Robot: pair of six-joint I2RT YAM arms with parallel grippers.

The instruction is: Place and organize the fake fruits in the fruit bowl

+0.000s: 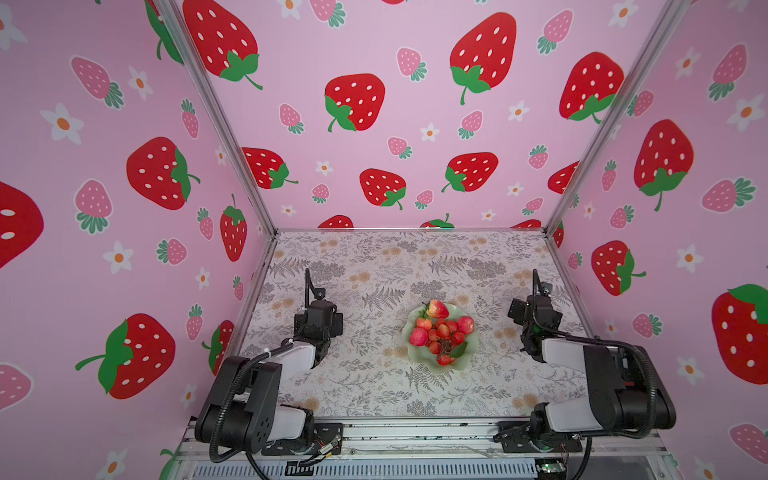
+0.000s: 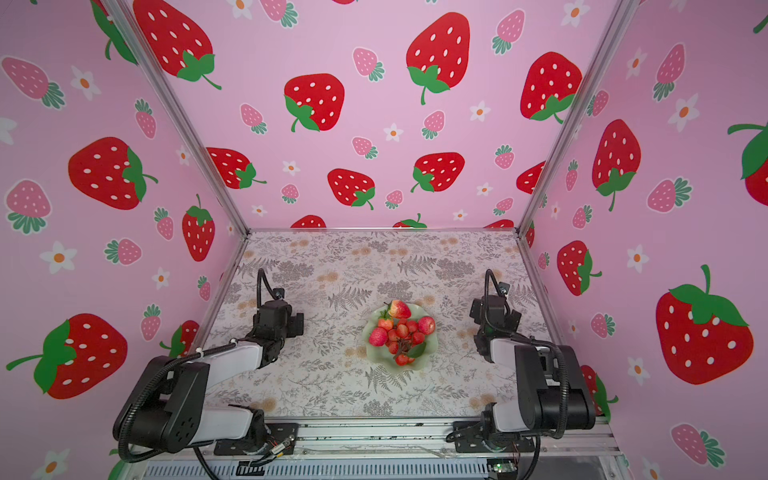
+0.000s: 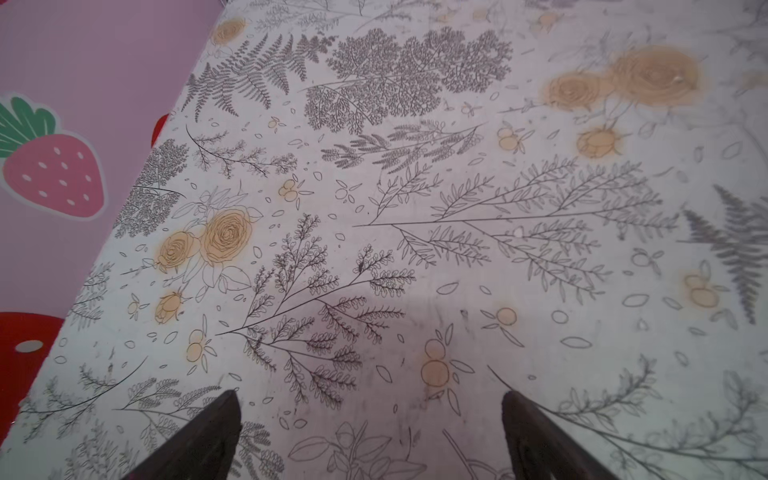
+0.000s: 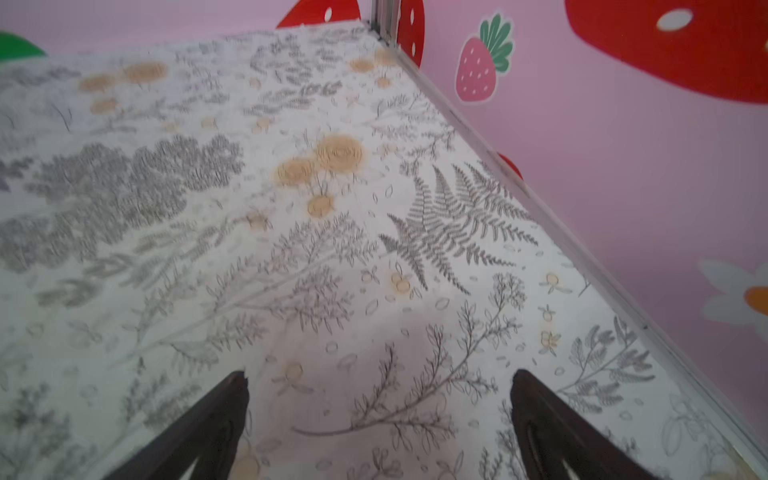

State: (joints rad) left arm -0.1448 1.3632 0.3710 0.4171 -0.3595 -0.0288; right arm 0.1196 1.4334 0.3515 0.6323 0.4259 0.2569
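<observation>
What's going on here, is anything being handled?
Nothing is being handled right now. The fake fruits sit piled in the fruit bowl near the middle of the table; in both top views none lies outside it. The left tool and right tool are open and empty, each off to its own side of the bowl over patterned table. The placing looks done.

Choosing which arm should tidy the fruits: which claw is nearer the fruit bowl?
Right. The right claw sits just right of the fruit bowl; the left claw is farther off, to its left.
</observation>
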